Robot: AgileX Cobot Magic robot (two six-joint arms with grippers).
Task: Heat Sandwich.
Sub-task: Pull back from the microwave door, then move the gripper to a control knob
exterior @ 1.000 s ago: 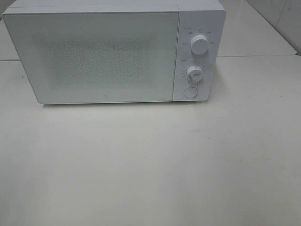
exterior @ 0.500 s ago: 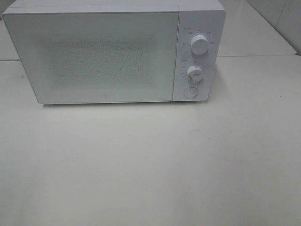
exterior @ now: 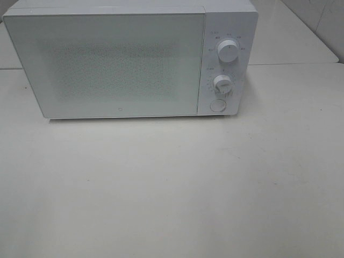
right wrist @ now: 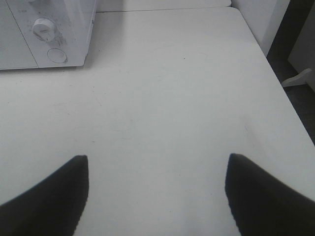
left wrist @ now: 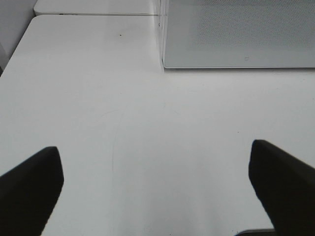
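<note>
biggest first: a wide white table [exterior: 172, 188], with a white microwave [exterior: 129, 59] at the back of it, facing forward for easy reaching. shut at the door [exterior: 107, 64], a cloudy, dotted pane, too foggy to see through.

next, the two claws. left gripper [left wrist: 153, 146]: spread wide, pinching nothing, hanging above the table and pointed at the left front corner of the microwave. right gripper [right wrist: 157, 157]: only partly open, holding nothing, hanging above the table and pointed toward the side with the knobs. both back from the microwave and open, probably to be ready for a first move, with nothing to grab yet.

then the small parts, all on the right of the microwave front: an upper knob [exterior: 228, 51], a lower knob [exterior: 222, 83] right under it, and a little round button [exterior: 217, 105] at the bottom, likely for popping the door.

no sign of the sandwich in any view: not on the table, not in a claw. maybe shut inside the microwave, maybe off to the side and out of sight; cannot tell. best guess at the first job: getting the door open.
</note>
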